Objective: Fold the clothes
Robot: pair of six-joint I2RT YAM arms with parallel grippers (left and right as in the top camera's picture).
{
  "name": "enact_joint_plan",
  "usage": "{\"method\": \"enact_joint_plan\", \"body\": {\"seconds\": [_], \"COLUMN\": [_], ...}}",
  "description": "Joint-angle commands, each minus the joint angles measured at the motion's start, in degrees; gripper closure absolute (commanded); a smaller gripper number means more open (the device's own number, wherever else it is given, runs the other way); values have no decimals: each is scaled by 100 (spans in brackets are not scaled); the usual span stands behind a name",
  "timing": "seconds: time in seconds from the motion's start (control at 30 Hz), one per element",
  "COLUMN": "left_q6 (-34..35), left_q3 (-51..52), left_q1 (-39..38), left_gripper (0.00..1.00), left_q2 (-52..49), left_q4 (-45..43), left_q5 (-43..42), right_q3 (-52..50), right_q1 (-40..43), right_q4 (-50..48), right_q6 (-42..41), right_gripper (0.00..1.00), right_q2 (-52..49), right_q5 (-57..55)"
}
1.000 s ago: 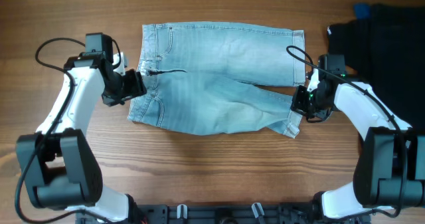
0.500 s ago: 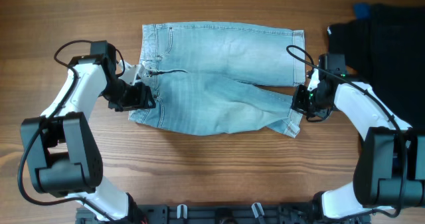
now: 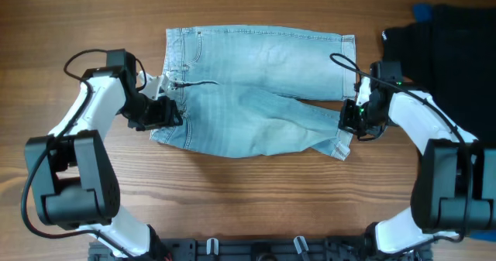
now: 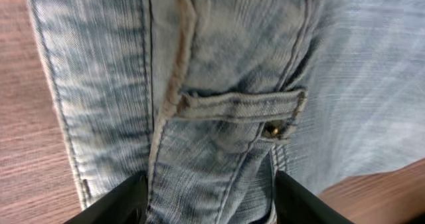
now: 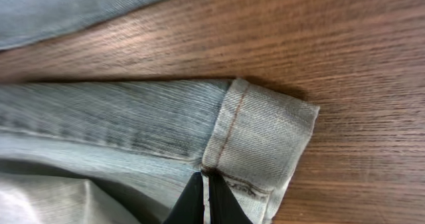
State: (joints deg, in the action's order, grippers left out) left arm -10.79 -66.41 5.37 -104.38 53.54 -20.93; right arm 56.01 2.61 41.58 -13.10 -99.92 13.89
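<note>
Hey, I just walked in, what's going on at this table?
Two robot arms are working on a pair of light-blue denim shorts spread out on the wooden table. The left pincer has its jaws open astride the waistband, by a belt loop. The right pincer is shut on the cuffed hem of the near leg. No fold has been made yet.

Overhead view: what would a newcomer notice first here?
Faded light-blue denim shorts lie spread across the middle of the wooden table, with an arm at each end. The left gripper has its jaws open astride the waistband edge, while the right gripper is pinched shut on the cuffed hem of the near leg. A black garment lies at the far right corner.
</note>
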Motion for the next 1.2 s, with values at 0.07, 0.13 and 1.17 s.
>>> {"method": "enact_joint_plan", "body": {"seconds": [0.07,0.13,1.17], "left_q6": [96,267,1576], "left_q3": [251,269,-549], "left_q1": [24,22,-28], "left_gripper": [55,69,60], "left_q2": [-66,-66,-535], "left_q4": [-61,-59,-955], "left_q5": [-85,140,-597], "right_q3": [-52,-52,2347], "right_q1": [-2,-2,603], "right_q4": [-411,-605,702], "right_q6": [94,98,409], "right_gripper": [96,95,1], "right_q2": [-437,-638,-96], "right_q5": [-671,-780,-1005]}}
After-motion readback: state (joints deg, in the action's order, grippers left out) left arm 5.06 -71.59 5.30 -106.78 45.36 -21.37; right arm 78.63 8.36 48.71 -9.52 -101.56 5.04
